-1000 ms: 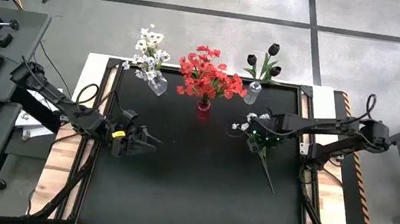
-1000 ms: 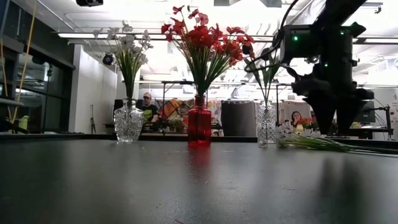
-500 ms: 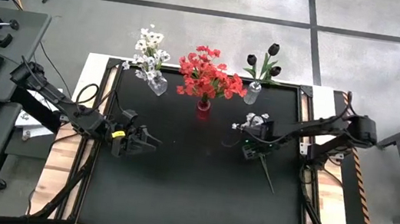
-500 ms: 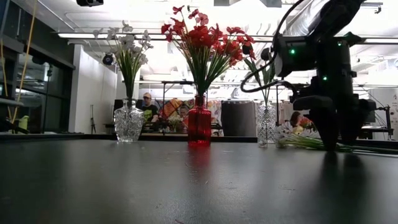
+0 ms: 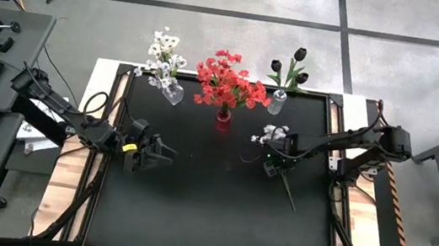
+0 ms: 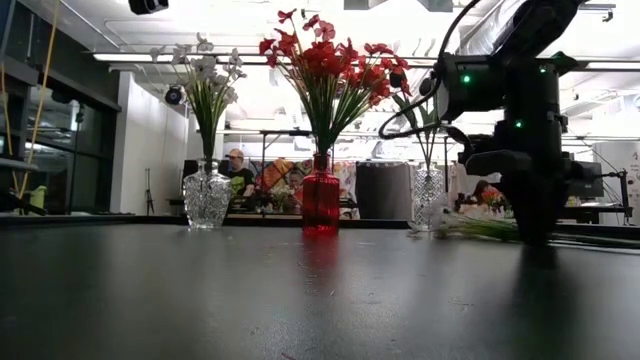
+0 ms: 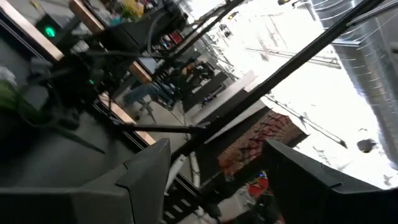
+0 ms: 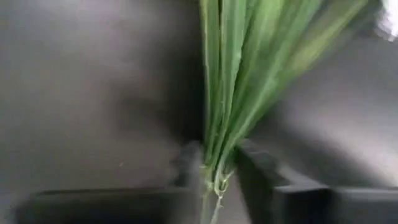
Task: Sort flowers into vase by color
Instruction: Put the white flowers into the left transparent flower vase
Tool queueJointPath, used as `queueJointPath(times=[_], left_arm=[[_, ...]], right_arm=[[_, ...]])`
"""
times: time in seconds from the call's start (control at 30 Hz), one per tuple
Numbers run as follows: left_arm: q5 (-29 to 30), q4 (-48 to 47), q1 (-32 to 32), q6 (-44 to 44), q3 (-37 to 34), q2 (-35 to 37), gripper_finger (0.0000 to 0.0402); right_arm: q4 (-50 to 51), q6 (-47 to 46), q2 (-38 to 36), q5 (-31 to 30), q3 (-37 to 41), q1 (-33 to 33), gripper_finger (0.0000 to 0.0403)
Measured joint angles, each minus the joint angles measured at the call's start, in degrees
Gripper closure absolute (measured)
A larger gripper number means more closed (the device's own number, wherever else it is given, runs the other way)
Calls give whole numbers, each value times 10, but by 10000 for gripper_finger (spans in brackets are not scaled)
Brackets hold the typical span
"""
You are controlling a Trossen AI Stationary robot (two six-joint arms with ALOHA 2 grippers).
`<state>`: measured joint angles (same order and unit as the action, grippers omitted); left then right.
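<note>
Black table (image 5: 191, 213): white-blossomed spray (image 5: 281, 158), green stems seemingly pinched.

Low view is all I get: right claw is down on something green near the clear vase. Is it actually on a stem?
Observer: Yes. In the right wrist view the right claw has a bundle of green stems pinched from both sides.
Operator: Which colour?
Observer: The high view shows white blossoms at its head; it lies flat on the table.
Operator: Left arm?
Observer: The left claw hangs open over the table's left side, holding nothing.
</note>
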<state>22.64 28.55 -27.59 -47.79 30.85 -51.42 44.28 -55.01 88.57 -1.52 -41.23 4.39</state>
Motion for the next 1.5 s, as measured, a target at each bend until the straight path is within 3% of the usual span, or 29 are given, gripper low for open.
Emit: queueJointPath(times=[0.1,0.3,0.47,0.57,0.67,0.8,0.9,1.13,1.3,1.5], left_arm=[[14,-3,0,30,0,0,161],[61,-103,-11,53,0,-15,161],[67,-148,-29,14,0,-85,161],[90,-102,-40,21,0,-145,161],[111,-20,-43,52,0,-195,161],[123,110,-31,127,2,-233,161],[118,138,-17,194,30,-240,161],[53,84,23,316,135,-238,161],[18,25,47,318,179,-238,161],[13,12,57,282,184,-238,161]], right_arm=[[-4,21,-2,-4,-1,-18,379],[39,19,-57,-6,-11,-81,396],[-7,-32,-142,18,-18,-155,399],[-136,-29,-178,25,-19,-207,400],[-338,14,-186,8,-19,-248,400],[-607,97,-176,-94,-21,-265,401],[-713,173,-165,-142,-27,-247,402],[-697,277,-124,-109,-115,-207,402],[-675,333,-67,-86,-194,-201,402],[-630,374,-16,-65,-264,-201,403]])
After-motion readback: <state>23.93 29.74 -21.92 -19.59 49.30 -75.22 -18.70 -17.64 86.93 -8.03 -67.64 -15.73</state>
